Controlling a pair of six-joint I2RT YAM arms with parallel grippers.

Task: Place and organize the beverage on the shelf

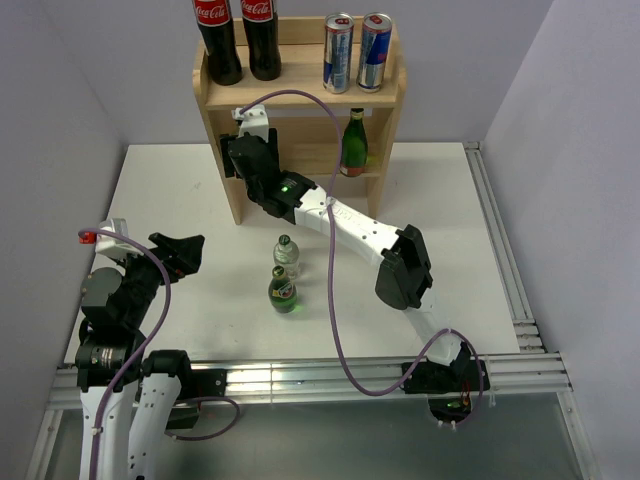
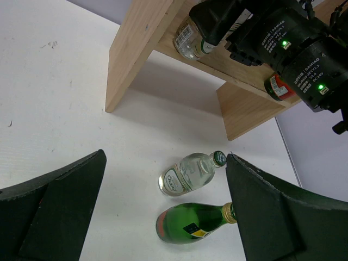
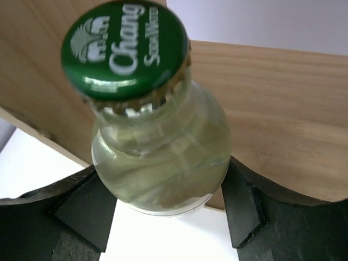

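The wooden shelf [image 1: 215, 95] stands at the back. Two silver-blue-red cans [image 1: 338, 52] stand on its top tier at the right, and a green bottle [image 1: 353, 143] stands on the lower tier at the right. My right gripper [image 1: 242, 152] reaches into the left of the lower tier, shut on a clear bottle with a green cap [image 3: 163, 157]; that bottle also shows in the left wrist view [image 2: 188, 39]. On the table a second clear bottle [image 1: 287, 254] and a green bottle [image 1: 283, 291] stand close together. My left gripper [image 1: 186, 252] is open and empty to their left.
Two tall cola bottles [image 1: 218, 40] stand on the left of the top tier. The right arm [image 1: 360, 232] stretches diagonally over the table behind the two loose bottles. Grey walls close in both sides, and a metal rail [image 1: 500, 250] runs along the table's right edge.
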